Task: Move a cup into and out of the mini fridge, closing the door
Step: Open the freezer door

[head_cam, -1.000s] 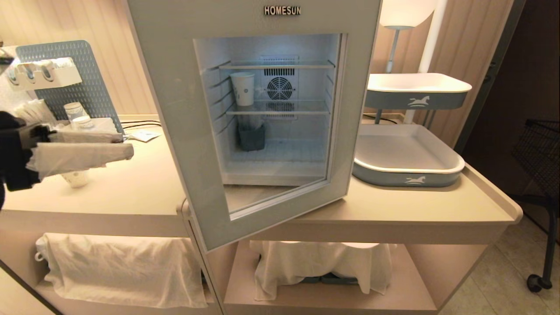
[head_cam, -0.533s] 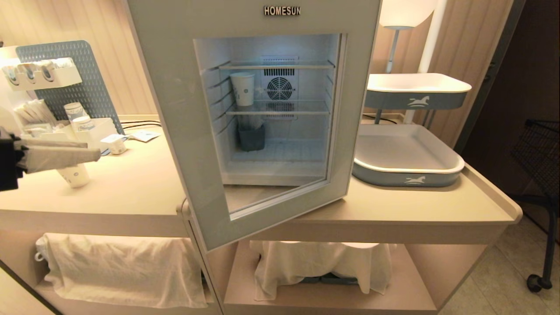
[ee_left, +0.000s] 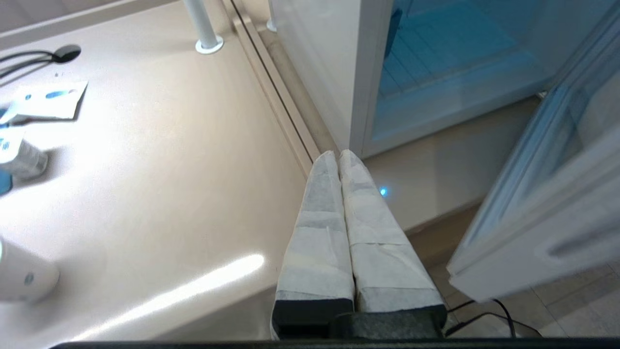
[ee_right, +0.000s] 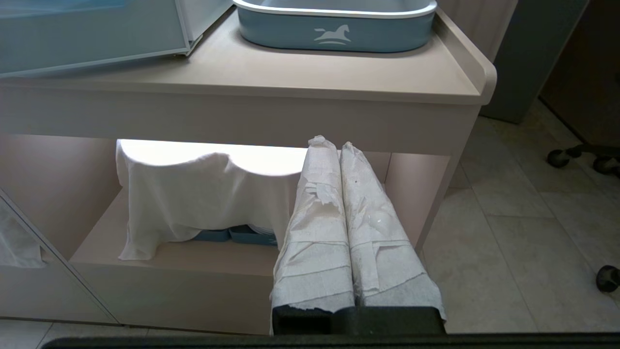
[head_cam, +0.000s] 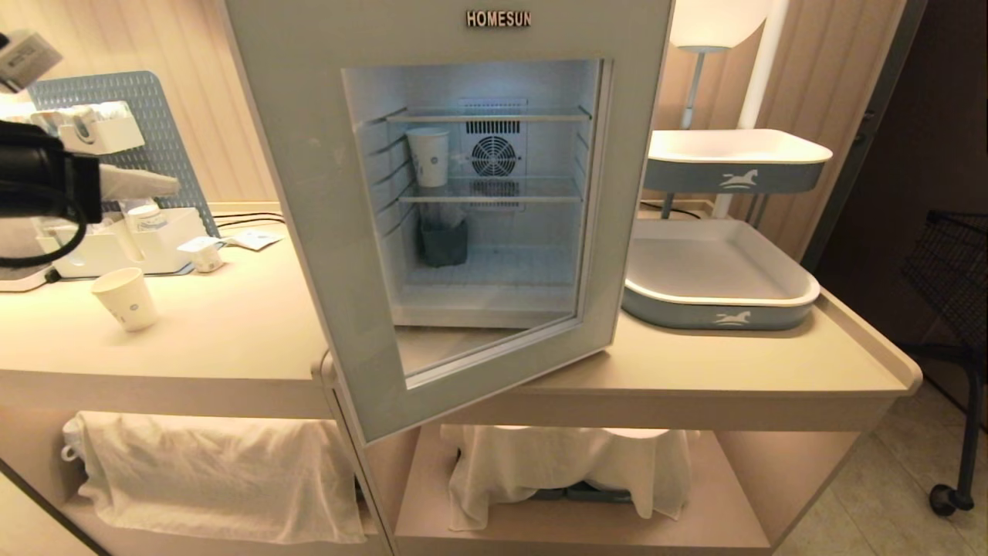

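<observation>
White tape wraps the left gripper (ee_left: 339,154); its fingers are pressed together, empty, raised above the counter (head_cam: 231,324) at the left edge of the head view, clear of everything. Right gripper (ee_right: 334,143) likewise closed on nothing, low beside the counter's lower shelf. The cup (head_cam: 125,299) stands on the counter, rim up, leaning slightly left, long axis near vertical; white paper, tapered, small blue mark. The mini fridge (head_cam: 494,232) is lit inside; the door (head_cam: 309,232) hangs open.
</observation>
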Robot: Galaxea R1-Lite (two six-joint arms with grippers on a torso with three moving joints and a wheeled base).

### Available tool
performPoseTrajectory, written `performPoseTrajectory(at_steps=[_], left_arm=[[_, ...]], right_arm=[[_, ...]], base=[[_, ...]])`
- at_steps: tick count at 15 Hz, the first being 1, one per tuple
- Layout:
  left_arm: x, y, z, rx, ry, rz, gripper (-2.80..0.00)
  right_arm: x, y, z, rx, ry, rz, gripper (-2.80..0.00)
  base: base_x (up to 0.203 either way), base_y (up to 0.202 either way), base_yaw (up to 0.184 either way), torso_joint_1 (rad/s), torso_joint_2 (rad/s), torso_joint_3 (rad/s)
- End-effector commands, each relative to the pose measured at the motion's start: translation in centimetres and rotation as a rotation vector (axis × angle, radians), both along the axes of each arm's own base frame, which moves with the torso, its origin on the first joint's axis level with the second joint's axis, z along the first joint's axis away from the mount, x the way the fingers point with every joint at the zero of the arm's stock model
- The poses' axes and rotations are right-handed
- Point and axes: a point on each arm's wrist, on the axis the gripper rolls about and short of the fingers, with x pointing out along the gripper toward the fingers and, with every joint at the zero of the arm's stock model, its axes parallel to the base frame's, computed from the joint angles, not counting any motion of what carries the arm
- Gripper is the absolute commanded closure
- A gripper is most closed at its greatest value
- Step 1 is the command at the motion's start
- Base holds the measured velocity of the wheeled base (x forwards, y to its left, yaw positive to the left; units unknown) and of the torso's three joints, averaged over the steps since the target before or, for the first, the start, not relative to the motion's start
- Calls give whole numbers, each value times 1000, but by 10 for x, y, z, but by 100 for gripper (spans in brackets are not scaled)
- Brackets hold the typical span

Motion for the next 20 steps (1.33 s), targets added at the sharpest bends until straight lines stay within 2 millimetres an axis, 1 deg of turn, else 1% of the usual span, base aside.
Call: performPoseTrajectory(at_steps=[1,3,6,7,9,12,15,17,20], left_arm=[[34,1,-13,-14,33,-25,0],[53,-18,-11,-78,21,-70,0],[76,-47,-7,-273,21,-108,0],[82,-55,-8,-300,23,-125,0],[89,-63,-8,-304,4,-147,0],[85,-76,-6,-331,18,-175,0],[71,-91,5,-435,69,-196,0],[66,-95,7,-452,81,-203,0],[54,-106,14,-483,86,-237,0]], right_arm=[[0,0,0,-1,1,1,0],[0,0,0,-1,1,1,0],[0,0,0,-1,1,1,0],[0,0,0,-1,1,1,0],[0,0,0,-1,1,1,0],[0,0,0,-1,1,1,0],[0,0,0,-1,1,1,0],[0,0,0,-1,1,1,0],[0,0,0,-1,1,1,0]], base=[[0,0,0,0,0,0],[0,0,0,0,0,0],[0,0,0,0,0,0],[0,0,0,0,0,0],[0,0,0,0,0,0],[0,0,0,0,0,0],[0,0,0,0,0,0],[0,0,0,0,0,0],[0,0,0,0,0,0]])
